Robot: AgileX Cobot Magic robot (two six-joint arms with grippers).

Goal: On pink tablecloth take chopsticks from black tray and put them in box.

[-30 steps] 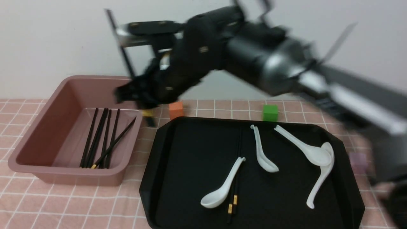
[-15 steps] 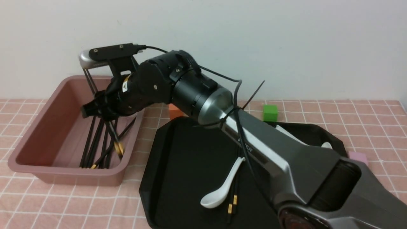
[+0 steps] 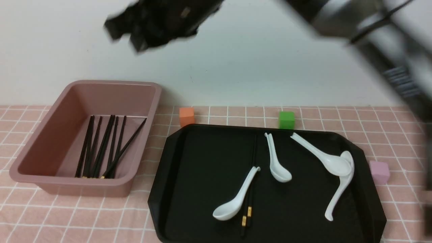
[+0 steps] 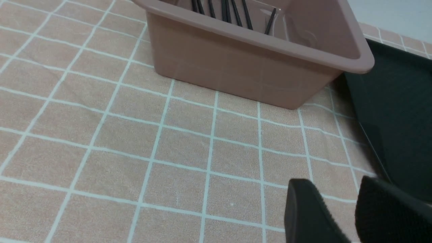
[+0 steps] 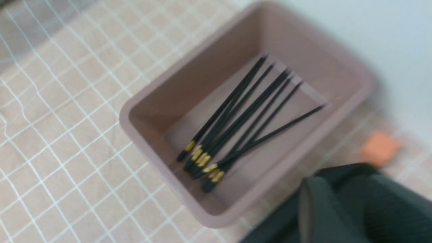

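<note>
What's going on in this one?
The right gripper, blurred, is high above the box, where several chopsticks lie. On the black tray, two more chopsticks lie alongside a white spoon, not yet moved. The left gripper hovers empty over the pink tablecloth.

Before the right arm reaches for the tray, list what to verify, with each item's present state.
1. Target present: two chopsticks lie side by side on the black tray. Ok.
2. Free access: a white spoon lies over their middle; only the ends are bare. Not ok.
3. right gripper clear of the box: high above it. Ok.
4. Its fingers open and empty: blurred, but part open and empty. Ok.
5. boxed chopsticks all below the rim. Ok.
6. left gripper out of the way: open, empty, over the pink tablecloth beside the tray. Ok.
</note>
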